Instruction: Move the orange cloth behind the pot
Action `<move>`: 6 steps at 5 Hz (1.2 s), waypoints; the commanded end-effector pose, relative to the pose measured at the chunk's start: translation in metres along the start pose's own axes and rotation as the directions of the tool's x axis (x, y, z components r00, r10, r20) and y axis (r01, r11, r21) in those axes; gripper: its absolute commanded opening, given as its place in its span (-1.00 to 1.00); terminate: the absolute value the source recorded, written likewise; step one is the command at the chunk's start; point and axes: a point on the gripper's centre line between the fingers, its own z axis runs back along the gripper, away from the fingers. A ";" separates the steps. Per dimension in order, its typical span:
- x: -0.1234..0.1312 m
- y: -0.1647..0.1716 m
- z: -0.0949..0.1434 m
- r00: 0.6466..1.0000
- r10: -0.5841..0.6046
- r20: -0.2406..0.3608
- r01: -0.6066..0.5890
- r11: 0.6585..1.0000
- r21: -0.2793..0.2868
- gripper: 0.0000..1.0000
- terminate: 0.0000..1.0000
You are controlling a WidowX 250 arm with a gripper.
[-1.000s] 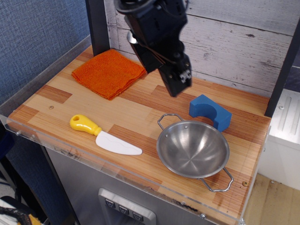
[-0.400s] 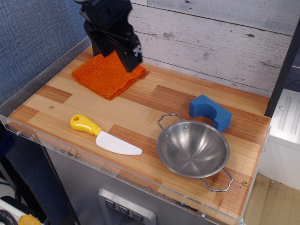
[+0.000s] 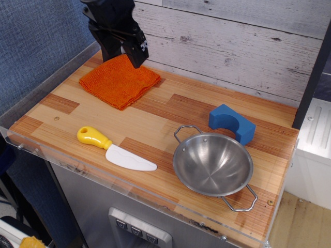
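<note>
My claw (image 3: 135, 53) hangs over the far edge of the orange cloth (image 3: 120, 80), which lies flat at ten o'clock on the surface (image 3: 170, 111); whether its jaws are apart I cannot tell. The pot (image 3: 212, 164) sits at four o'clock, well apart. If I pinch only the top fold, the cloth could unfurl and snag the blue block (image 3: 231, 123).
</note>
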 end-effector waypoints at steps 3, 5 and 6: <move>-0.005 0.067 -0.038 0.994 0.086 -0.065 -0.081 0.994 0.066 1.00 -1.00; -0.001 0.066 -0.057 0.987 0.102 -0.121 -0.097 0.994 0.053 1.00 -1.00; 0.002 0.060 -0.070 0.985 0.119 -0.124 -0.114 0.993 0.043 1.00 -1.00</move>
